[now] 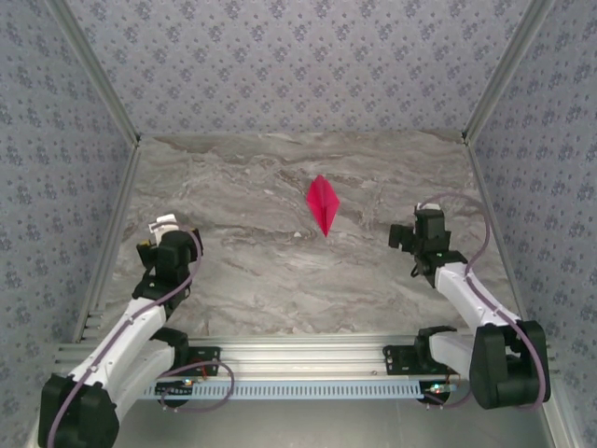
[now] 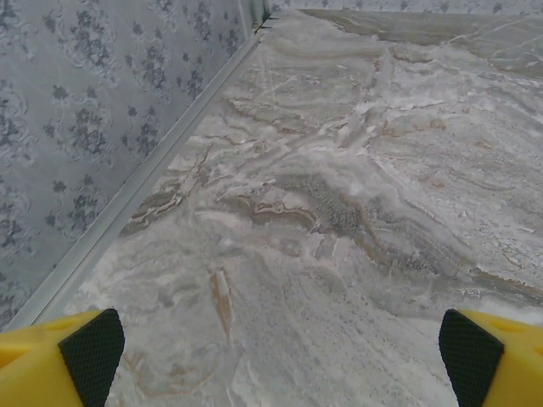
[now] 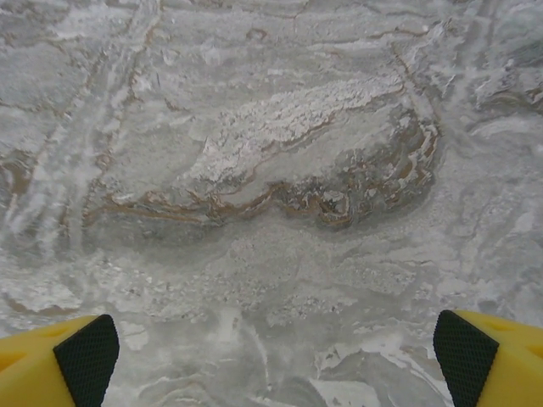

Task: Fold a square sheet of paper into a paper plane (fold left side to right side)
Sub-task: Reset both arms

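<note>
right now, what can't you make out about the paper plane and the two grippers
top external view: the paper plane is too small to read its creases or tell whether it lies flat.
left wrist view: the left gripper is cut off by the bottom edge; of its fingers just the tips are in frame.
right wrist view: the right gripper is cut off likewise by the bottom edge.

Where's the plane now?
Top view: the plane lies on the table, just right of centre toward the back wall, between the arms, nearer the right pincer and clear of it.
</note>
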Motion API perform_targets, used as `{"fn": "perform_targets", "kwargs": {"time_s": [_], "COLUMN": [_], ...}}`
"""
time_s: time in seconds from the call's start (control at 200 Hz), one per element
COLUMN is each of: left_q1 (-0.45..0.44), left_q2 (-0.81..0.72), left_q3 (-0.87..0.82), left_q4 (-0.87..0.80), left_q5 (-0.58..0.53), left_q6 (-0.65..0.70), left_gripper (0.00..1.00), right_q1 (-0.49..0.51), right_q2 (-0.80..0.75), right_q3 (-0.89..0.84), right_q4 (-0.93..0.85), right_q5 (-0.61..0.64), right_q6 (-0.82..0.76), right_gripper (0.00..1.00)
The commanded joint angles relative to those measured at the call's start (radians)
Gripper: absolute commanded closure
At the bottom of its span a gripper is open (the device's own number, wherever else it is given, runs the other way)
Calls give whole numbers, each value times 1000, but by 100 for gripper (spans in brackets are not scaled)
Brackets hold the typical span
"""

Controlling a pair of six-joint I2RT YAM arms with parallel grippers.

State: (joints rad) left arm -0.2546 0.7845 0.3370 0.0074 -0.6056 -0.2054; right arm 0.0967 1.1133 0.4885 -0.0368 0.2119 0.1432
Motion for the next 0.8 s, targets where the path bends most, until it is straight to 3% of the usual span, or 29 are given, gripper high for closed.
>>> {"fn": "perform_targets", "kwargs": {"time_s": [0.0,0.26,0.545,0.695,0.799], "left_q1": [57,103,149,174,215], "left_q2": [23,182,453,551,656], "left_q3": [-58,-132,-72,-32,-59], "left_q4": [198,504,766,822,968], "left_q5": [123,236,394,461,493], "left_q6": [90,164,213,243,219], "left_gripper": [2,2,2,2,2], "right_q1": [-17,-30,-43,-81,-100], "right_q2": [53,161,275,303,418], "right_q3": [-38,-127,-144,-151,-183], "right_q4": [278,607,810,845,1016], "right_q5": [-35,-116,-172,-220,-235], "right_q6": [-61,-148,-262,-238,-216], "right_gripper": [0,0,0,0,0]}}
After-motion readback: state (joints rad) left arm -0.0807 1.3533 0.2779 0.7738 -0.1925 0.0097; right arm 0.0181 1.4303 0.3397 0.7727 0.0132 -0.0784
